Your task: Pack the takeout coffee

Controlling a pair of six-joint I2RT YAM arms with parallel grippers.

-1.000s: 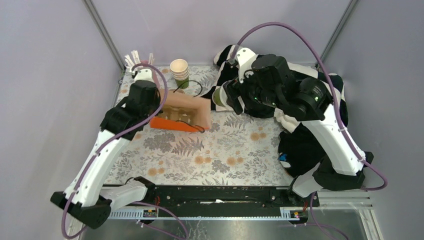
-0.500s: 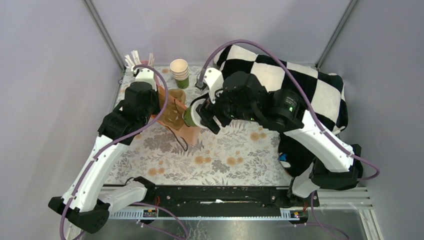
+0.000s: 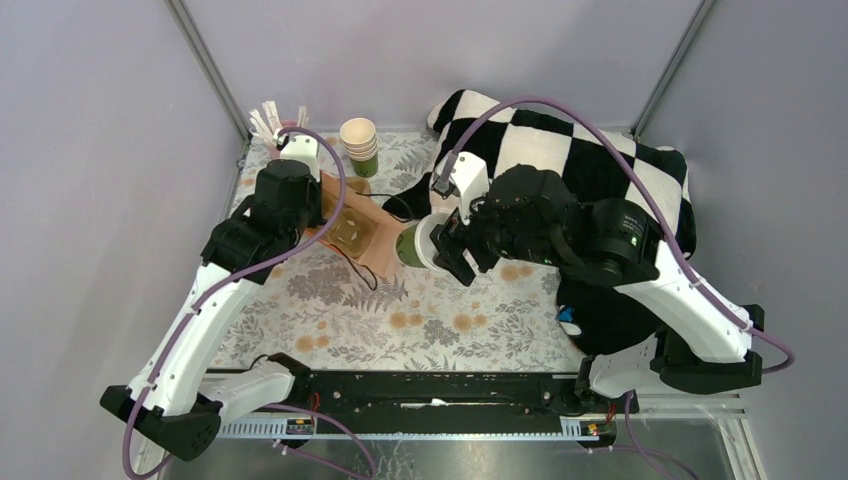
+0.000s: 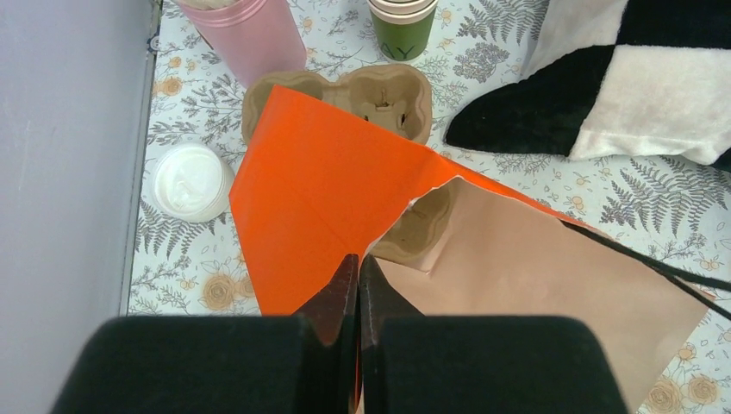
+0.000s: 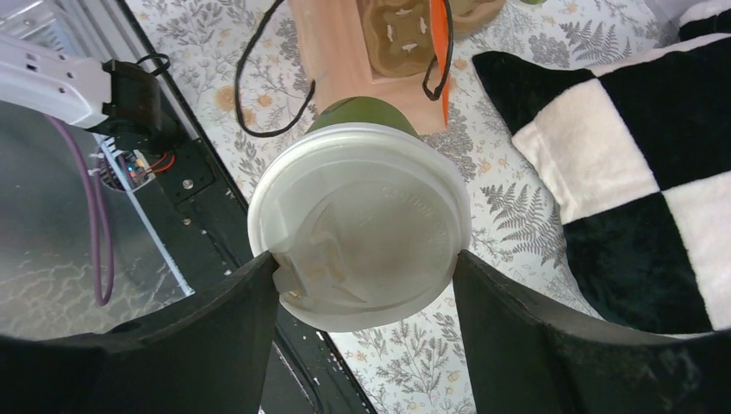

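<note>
So the left gripper (image 4: 358, 269) has its jaws pressed tight on the edge of the paper bag (image 4: 328, 185). It's tipping the bag so the mouth faces 3 o'clock, I guess to give the other arm a way in. The right gripper (image 5: 362, 278) has its jaws spread wide, clamping the takeout coffee (image 5: 360, 220) at the lid, base pointed at the bag's mouth. A pulp cup tray (image 5: 398, 30) sits inside, probably the landing spot.
</note>
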